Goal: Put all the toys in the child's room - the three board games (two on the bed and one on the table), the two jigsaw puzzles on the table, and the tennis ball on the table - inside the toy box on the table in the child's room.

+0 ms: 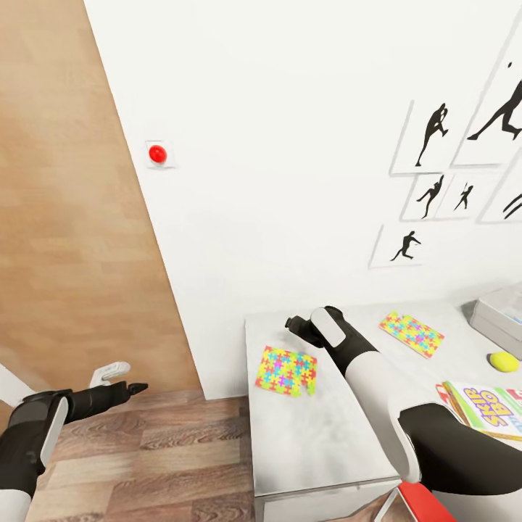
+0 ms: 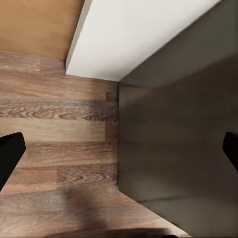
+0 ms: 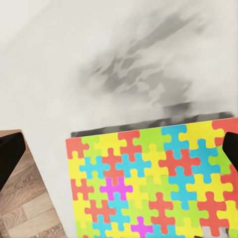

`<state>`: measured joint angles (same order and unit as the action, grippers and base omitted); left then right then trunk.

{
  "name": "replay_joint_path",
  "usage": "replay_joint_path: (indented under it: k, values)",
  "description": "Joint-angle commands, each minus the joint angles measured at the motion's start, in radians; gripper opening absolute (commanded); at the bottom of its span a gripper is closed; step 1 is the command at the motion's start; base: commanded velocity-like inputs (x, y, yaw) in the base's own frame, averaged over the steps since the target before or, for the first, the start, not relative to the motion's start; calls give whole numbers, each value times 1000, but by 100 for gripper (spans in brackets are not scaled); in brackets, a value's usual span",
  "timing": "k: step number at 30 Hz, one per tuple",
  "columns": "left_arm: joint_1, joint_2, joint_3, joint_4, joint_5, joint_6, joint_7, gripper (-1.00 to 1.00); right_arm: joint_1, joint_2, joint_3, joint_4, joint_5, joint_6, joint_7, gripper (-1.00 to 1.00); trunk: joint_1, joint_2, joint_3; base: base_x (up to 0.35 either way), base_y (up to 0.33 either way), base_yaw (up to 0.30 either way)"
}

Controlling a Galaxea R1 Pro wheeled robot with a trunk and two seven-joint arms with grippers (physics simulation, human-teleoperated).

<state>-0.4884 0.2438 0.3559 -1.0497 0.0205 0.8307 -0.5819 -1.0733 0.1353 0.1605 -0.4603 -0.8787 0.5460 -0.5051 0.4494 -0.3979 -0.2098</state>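
Your right gripper [image 1: 296,324] released above the near jigsaw puzzle [image 1: 286,371] on the table [image 1: 312,435], second puzzle [image 1: 412,333], tennis ball [image 1: 503,362], Skip-Bo box [image 1: 493,409] and toy box [image 1: 500,315] beyond your forearm, left gripper [image 1: 134,389] spread wide over the wood floor [image 1: 145,457].

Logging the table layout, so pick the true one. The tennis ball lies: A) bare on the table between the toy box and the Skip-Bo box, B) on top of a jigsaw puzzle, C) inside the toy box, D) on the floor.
A: the tennis ball sits on the table, between the toy box and the Skip-Bo box.
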Motion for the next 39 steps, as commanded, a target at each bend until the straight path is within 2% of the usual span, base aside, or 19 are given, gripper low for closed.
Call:
replay_joint_path:
  k: [1, 7, 12, 17, 21, 27, 39]
  values:
    - [-1, -1, -2, 0, 1, 8, -3, 100, -1, -1, 7, -1, -9, 0, -9, 100, 1, -2, -2, 3, 1, -5]
    - [-1, -7, -15, 1, 2, 7, -3, 100, -1, 1, 18, 4, -7, -5, -10, 100, 1, -2, -2, 2, 1, -2]
    - [-1, -13, -17, 2, 1, 6, -3, 100, -1, 1, 44, 7, -7, -37, -10, 100, 1, -2, -2, 0, 0, 0]
    - [-1, -15, -17, 4, 1, 3, -3, 100, -1, 8, 85, 24, -8, -87, -10, 100, 1, -2, -2, 0, 0, 0]
    - [-1, -15, -17, 5, 1, 3, -3, 100, -1, 12, 138, 37, -9, -143, -10, 100, 1, -2, -2, 0, 0, 0]
    - [-1, -16, -17, 6, 1, 2, -1, 100, -1, 7, 178, 41, -9, -172, -10, 100, 1, -2, -2, 0, 0, 0]
    - [-1, -15, -17, 5, 1, -4, -1, 100, -1, 2, 189, 41, -9, -201, -10, 100, 1, -2, -2, 0, 0, 0]
